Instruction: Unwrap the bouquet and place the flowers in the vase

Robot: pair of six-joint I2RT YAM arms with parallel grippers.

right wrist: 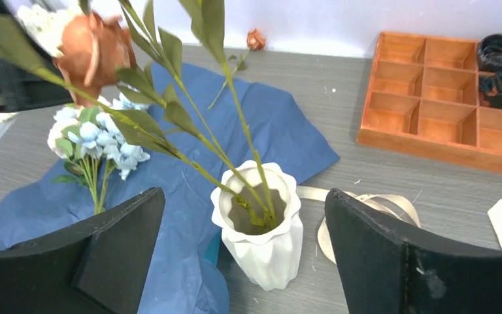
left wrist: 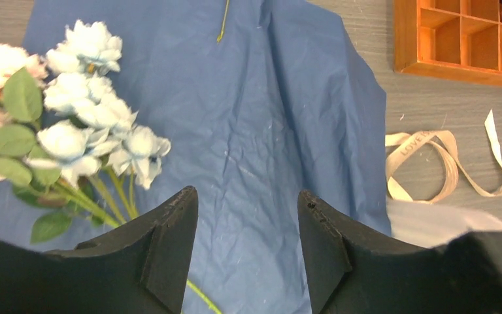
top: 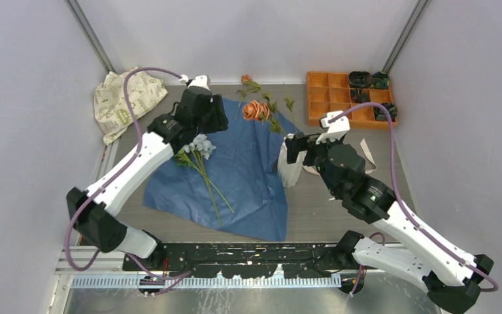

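Note:
The bouquet's blue paper (top: 248,176) lies spread flat on the table. Pale blue flowers (top: 199,145) rest on it, stems pointing to the near side. The white ridged vase (top: 291,169) stands at the paper's right edge. Green stems (right wrist: 235,131) with a rust-orange bloom (right wrist: 95,52) sit in the vase (right wrist: 261,242). My right gripper (right wrist: 245,192) hovers open just above and in front of the vase, with nothing held. My left gripper (left wrist: 247,191) is open over bare blue paper (left wrist: 255,118), and the pale blue flowers (left wrist: 91,131) lie to its left.
A beige ribbon (left wrist: 431,140) lies loose on the table right of the paper. An orange compartment tray (top: 346,98) with dark items stands at the back right. A cream printed cloth (top: 127,98) is at the back left. A small orange bud (top: 246,78) lies near the back wall.

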